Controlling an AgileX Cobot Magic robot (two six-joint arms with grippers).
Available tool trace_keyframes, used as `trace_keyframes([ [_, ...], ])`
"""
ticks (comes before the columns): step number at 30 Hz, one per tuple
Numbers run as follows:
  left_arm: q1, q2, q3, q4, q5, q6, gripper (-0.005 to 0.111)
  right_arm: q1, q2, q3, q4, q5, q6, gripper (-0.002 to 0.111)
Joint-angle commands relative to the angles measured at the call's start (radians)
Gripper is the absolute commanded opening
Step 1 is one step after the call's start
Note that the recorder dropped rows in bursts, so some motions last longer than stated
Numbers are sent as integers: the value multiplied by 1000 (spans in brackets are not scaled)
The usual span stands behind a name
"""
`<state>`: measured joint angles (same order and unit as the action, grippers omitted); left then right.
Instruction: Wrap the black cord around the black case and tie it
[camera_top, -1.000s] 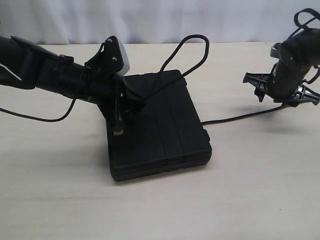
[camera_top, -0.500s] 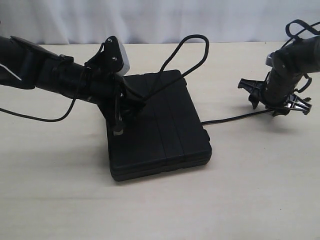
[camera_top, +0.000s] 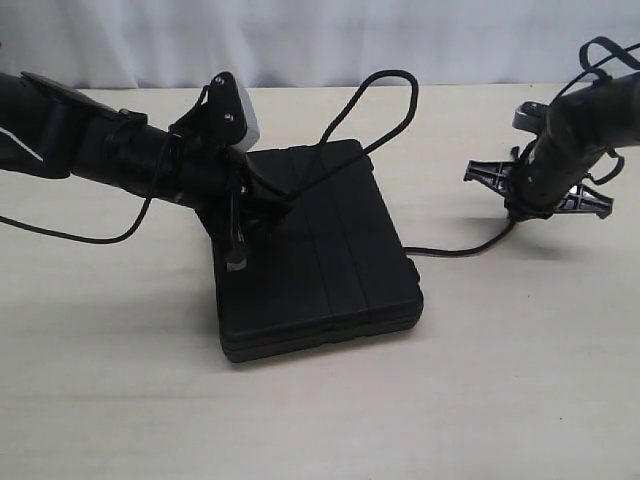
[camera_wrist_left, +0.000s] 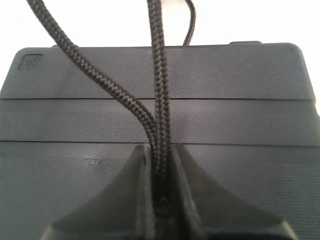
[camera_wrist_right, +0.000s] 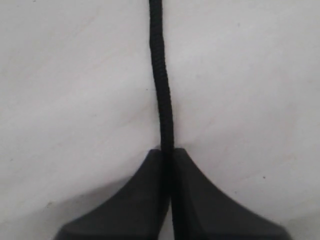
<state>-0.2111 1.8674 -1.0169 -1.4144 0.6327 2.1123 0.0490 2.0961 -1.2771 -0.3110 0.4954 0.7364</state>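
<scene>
The black case (camera_top: 330, 260) lies flat in the middle of the table, with ridges running across its lid (camera_wrist_left: 240, 110). My left gripper (camera_top: 284, 206) rests over the case's left part, shut on two strands of the black cord (camera_wrist_left: 160, 75) that sit side by side between its fingers (camera_wrist_left: 160, 148). From there the cord loops (camera_top: 400, 85) over the far edge of the case. Another stretch (camera_top: 455, 250) comes out at the case's right side and curves up to my right gripper (camera_top: 518, 205). That gripper (camera_wrist_right: 167, 150) is shut on a single strand (camera_wrist_right: 159, 75) just above the table.
A thin smooth robot cable (camera_top: 80, 238) droops onto the table (camera_top: 520, 380) under the left arm. A white curtain (camera_top: 300, 40) closes off the back edge. The light tabletop extends in front of the case and to its right.
My right gripper has moved left toward the case and turned. The cord between it and the case has slackened into a curve on the table. The left arm has not moved.
</scene>
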Motion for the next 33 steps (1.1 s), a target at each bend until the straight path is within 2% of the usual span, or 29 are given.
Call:
trace_keyframes([
  [1,2,0,-4,-12,4,17,0,1,-118,125,1,-219,-95,4],
  [7,2,0,-4,-18,3,3,0,1,-302,419,1,-593,-198,4],
  [12,2,0,-4,-18,3,-21,0,1,-382,641,-91,-963,-202,4],
  [18,2,0,-4,-18,5,-40,0,1,-389,767,-253,-1238,-202,4],
  [26,2,0,-4,-21,5,-42,0,1,-389,768,-490,-1245,-255,4],
  [33,2,0,-4,-21,5,-42,0,1,-389,768,-561,-1248,-354,4],
])
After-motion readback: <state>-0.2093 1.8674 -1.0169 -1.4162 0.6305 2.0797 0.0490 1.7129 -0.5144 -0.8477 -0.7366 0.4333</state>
